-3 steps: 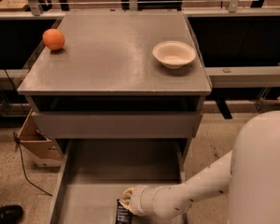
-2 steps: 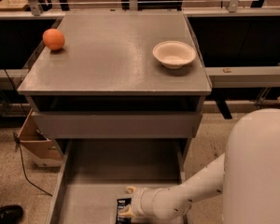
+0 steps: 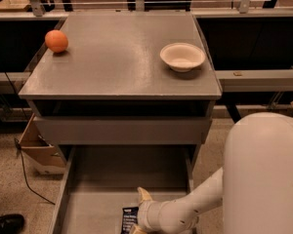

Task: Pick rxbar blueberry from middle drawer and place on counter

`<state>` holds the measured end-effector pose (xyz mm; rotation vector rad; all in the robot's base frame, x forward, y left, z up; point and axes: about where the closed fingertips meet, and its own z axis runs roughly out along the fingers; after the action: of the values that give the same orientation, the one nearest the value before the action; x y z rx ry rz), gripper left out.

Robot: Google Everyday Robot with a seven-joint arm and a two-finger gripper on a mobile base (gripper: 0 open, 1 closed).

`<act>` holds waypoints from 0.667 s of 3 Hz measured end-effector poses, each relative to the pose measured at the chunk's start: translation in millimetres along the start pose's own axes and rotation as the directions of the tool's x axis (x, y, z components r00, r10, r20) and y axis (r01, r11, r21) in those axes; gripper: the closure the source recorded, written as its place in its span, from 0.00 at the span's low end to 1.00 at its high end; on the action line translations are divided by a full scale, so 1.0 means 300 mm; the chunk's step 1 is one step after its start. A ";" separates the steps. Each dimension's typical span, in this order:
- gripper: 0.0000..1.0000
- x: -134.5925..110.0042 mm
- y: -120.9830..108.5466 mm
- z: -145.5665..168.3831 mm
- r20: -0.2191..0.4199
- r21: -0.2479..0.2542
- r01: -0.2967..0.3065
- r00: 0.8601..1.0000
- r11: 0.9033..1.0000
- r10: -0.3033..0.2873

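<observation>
— Where are we?
— Grasp step. My pincer (image 3: pixel 140 212) sits at the rxbar blueberry (image 3: pixel 129 220) in the middle drawer (image 3: pixel 102 179), below the front edge of the tabletop (image 3: pixel 117 67); it is open, not gripping yet
— Next?
— Close on it, lift, set it between orange (image 3: pixel 56 41) and bowl (image 3: pixel 182 56)

Pale lettering is seen on the rxbar blueberry (image 3: pixel 129 219) wrapper, none of it can be read, gripper (image 3: pixel 139 212) is found just beside it, in the middle drawer (image 3: pixel 107 179).

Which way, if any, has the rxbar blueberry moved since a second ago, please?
No; the rxbar blueberry still lies at the middle drawer's near end, beside the gripper.
</observation>
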<state>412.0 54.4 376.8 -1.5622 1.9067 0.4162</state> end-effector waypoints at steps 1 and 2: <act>0.00 0.023 0.016 0.058 0.000 -0.009 0.002 1.000 1.000 -0.002; 0.14 0.033 0.027 0.105 -0.001 -0.015 0.003 1.000 1.000 -0.003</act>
<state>411.8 67.9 345.7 -1.5747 1.9061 0.4295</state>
